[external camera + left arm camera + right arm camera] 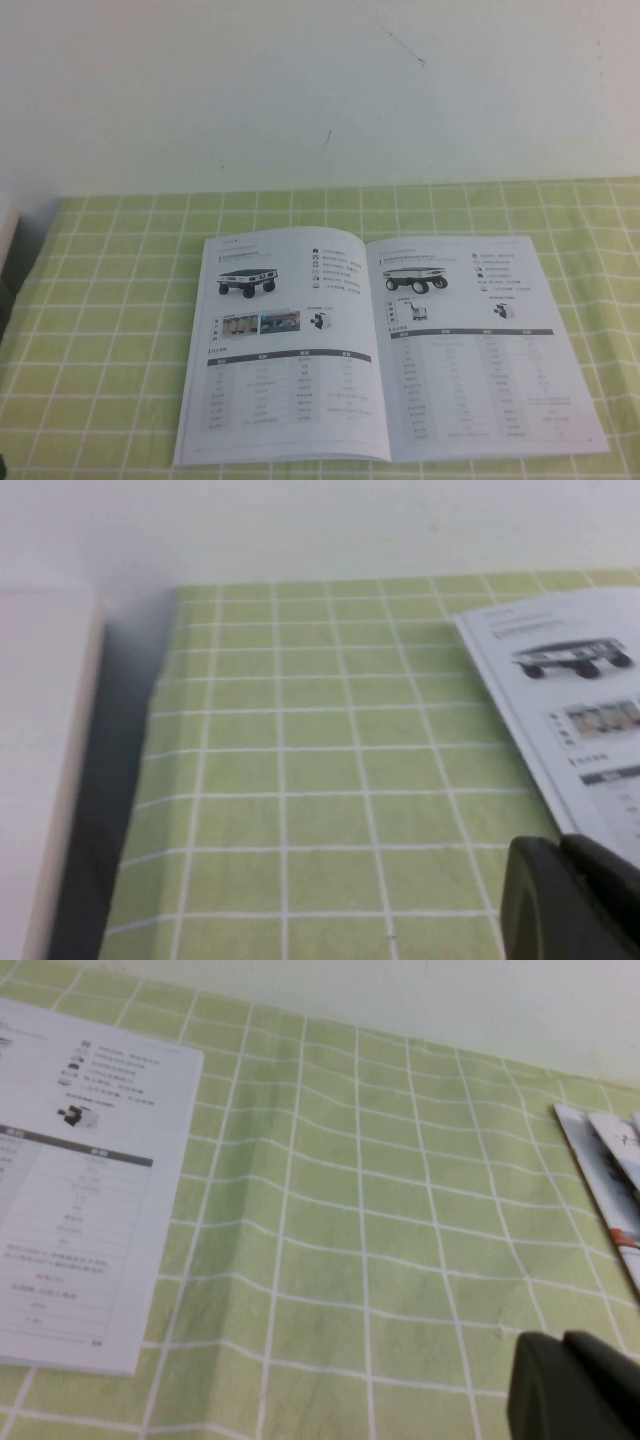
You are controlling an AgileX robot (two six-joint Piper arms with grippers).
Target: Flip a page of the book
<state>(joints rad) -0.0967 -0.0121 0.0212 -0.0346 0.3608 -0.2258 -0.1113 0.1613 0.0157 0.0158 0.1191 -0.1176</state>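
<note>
Book [385,350] open flat, spine toward wall; right gripper [575,1385] fingers closed, empty; left gripper [570,900] fingers unclear.

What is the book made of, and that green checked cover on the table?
The book looks like thin white paper, smooth, maybe slightly glossy: its printed pages lie nearly flat. The green checked cover looks like soft cloth or vinyl, since it shows gentle creases; which one is unclear.
</note>
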